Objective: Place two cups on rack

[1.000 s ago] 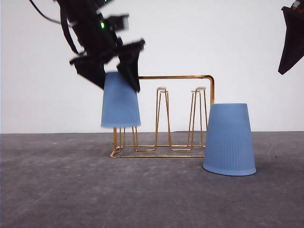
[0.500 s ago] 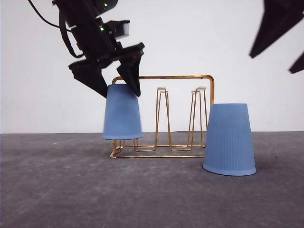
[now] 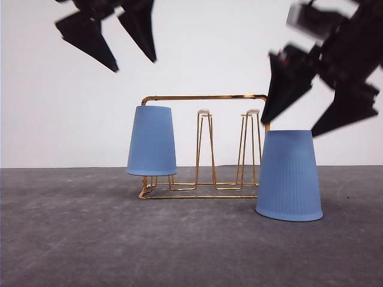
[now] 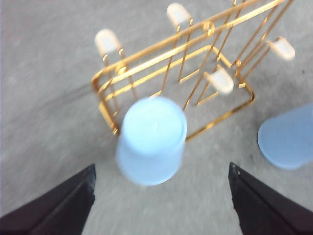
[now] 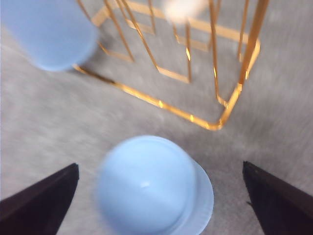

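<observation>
One light-blue ribbed cup (image 3: 152,141) hangs upside down on the leftmost prongs of the gold wire rack (image 3: 206,97); the left wrist view shows this cup (image 4: 151,139) from above on the rack (image 4: 171,49). My left gripper (image 3: 122,40) is open, high above it and holding nothing. A second cup (image 3: 289,175) stands upside down on the table at the rack's right end. My right gripper (image 3: 305,110) is open just above this cup, fingers spread wide. The right wrist view looks down on that cup (image 5: 151,188) between the fingers (image 5: 39,200).
The grey table (image 3: 90,239) stretches in front of the rack, against a white wall behind. Two free prong pairs (image 3: 204,146) with pale tips stand in the rack's middle and right.
My left gripper let go of the cup on the rack and rose up and away. My right gripper came down from the upper right toward the standing cup.
</observation>
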### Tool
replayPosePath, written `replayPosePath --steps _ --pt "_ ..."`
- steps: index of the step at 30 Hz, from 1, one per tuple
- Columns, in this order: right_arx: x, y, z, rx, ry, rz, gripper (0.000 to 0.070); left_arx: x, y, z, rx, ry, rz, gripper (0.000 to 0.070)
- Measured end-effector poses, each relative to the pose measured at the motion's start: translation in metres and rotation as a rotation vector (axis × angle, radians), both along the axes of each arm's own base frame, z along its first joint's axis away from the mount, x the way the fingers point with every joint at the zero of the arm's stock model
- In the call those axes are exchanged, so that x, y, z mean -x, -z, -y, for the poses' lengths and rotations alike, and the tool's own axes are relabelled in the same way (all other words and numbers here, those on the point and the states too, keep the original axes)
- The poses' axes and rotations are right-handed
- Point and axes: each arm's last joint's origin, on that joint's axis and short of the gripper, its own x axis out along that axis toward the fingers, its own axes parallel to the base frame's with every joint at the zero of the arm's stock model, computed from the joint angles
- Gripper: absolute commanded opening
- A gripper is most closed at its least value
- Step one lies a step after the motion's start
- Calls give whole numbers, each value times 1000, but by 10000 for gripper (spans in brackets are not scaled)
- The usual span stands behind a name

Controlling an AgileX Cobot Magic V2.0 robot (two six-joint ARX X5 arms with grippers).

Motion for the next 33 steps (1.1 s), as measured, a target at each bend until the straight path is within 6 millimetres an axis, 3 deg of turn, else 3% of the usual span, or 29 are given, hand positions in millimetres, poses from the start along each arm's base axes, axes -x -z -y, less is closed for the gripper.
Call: replayPosePath --steps 6,7,11,12,14,20,23,26,29,33 --pt "-13 22 -5 11 -3 -47 697 20 -20 -40 -10 -86 -2 516" --pt "-14 24 -5 12 -4 -51 666 20 -19 -46 -15 -110 -12 516" --pt "-15 28 -8 11 -11 -59 418 15 -5 -67 -40 -197 -78 516" --pt "-15 28 -9 8 -15 -59 383 14 -1 -71 -44 -213 -94 516" --pt "-15 27 -11 7 -20 -48 345 14 5 -75 -47 -236 -119 516" --pt "-13 17 -10 20 -22 -78 344 13 39 -81 -71 -262 -195 515" --pt "-7 -7 -9 25 -31 -72 344 15 62 -83 -86 -269 -242 515" --pt "-2 -49 -7 0 -42 35 344 17 75 -83 -94 -273 -273 515" --pt "8 -97 -4 -44 -52 199 344 17 77 -83 -94 -274 -274 515" --pt "10 -127 -4 -68 -62 300 344 16 76 -83 -87 -275 -260 515"
